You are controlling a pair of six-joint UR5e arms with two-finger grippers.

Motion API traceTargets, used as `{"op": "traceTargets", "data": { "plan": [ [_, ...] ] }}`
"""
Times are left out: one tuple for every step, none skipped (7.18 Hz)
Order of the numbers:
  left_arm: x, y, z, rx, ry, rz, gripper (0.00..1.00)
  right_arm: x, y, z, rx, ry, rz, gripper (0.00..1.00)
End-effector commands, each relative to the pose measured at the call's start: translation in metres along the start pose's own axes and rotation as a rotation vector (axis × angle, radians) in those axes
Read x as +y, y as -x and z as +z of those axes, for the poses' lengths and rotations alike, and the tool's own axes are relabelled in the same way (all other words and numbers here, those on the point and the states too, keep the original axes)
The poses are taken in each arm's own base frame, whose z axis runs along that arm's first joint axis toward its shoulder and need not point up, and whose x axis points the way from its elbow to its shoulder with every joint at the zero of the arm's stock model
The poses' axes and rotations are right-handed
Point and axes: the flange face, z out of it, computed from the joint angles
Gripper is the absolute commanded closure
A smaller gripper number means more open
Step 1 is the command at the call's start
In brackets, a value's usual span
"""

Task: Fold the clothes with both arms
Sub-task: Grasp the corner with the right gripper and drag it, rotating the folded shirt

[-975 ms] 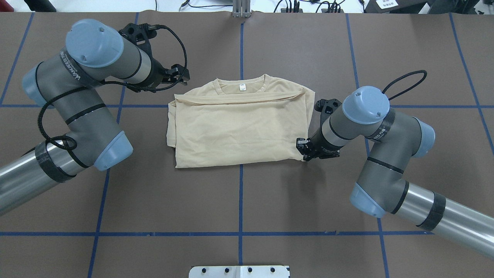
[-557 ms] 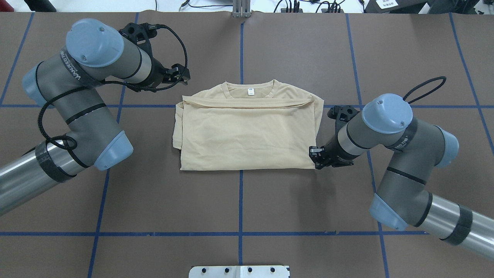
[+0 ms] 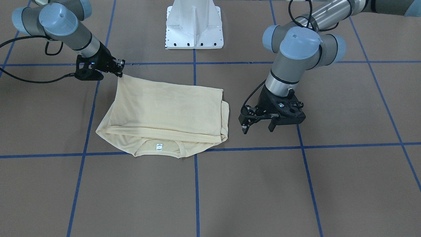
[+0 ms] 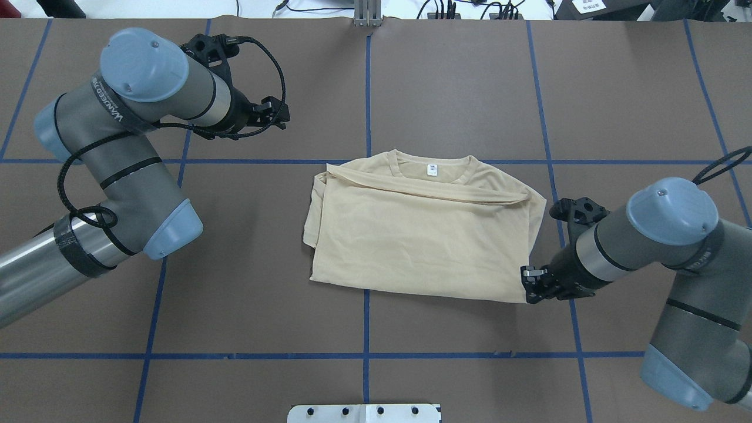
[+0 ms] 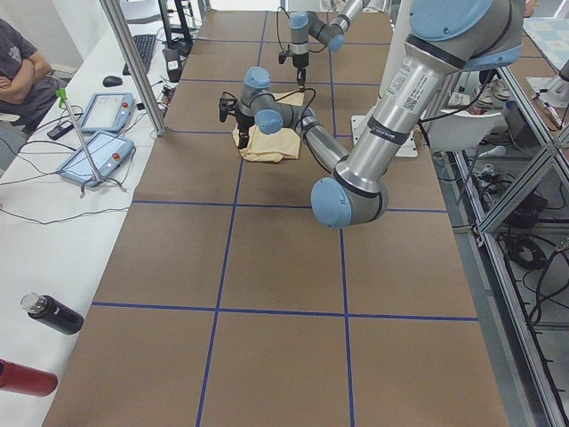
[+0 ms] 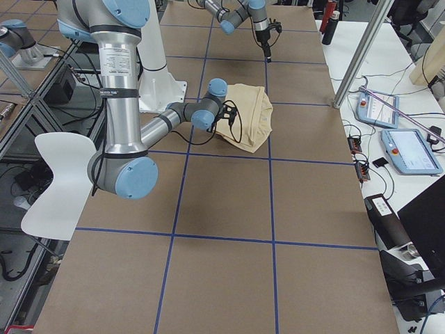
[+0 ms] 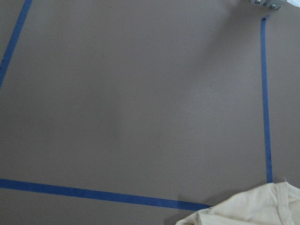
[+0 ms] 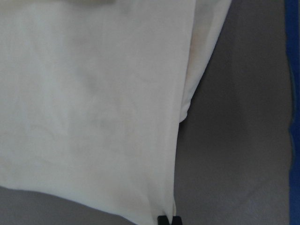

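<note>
The cream-yellow shirt [image 4: 423, 235] lies folded on the brown table, print hidden, white neck label [image 4: 432, 170] at its far edge. It also shows in the front-facing view [image 3: 164, 108]. My right gripper [image 4: 527, 285] is shut on the shirt's near right corner, a little above the table. The right wrist view shows its fingertips [image 8: 168, 219] pinched on that corner. My left gripper [image 4: 281, 116] is open and empty, apart from the shirt to its right. In the front-facing view the left gripper [image 3: 258, 127] has its jaws spread above the table.
Blue tape lines [image 4: 366, 88] grid the table. The white pedestal base [image 3: 194, 26] stands at the robot's side. Operator consoles [image 6: 400, 149] and a pole [image 6: 354, 59] stand along the far edge. The left wrist view shows the shirt's collar edge [image 7: 243, 213].
My right gripper has dragged the shirt to the right and toward the robot's side, holding its corner. The shirt now lies slightly skewed. The left arm has not moved.
</note>
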Motion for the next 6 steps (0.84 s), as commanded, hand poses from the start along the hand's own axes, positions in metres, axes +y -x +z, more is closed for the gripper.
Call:
{"op": "traceTargets", "data": {
  "plan": [
    [0.000,-0.001,-0.003,0.005,-0.005,0.002,0.00,0.044,-0.011,0.007,0.011,0.188,0.064,1.00],
    [0.001,-0.003,-0.008,0.012,-0.012,0.005,0.00,0.065,-0.006,0.022,0.029,0.240,0.062,1.00],
    [0.001,-0.004,-0.009,0.013,-0.013,0.005,0.00,0.085,0.001,0.025,0.028,0.292,0.039,1.00],
    [0.001,-0.004,-0.009,0.016,-0.014,0.006,0.00,0.107,0.009,0.032,0.040,0.332,0.052,1.00],
    [0.001,-0.005,-0.010,0.017,-0.016,0.006,0.00,0.125,0.012,0.041,0.066,0.364,0.101,1.00],
    [0.001,-0.004,-0.010,0.017,-0.016,0.006,0.00,0.139,0.015,0.046,0.082,0.381,0.128,1.00]
  ]
}}
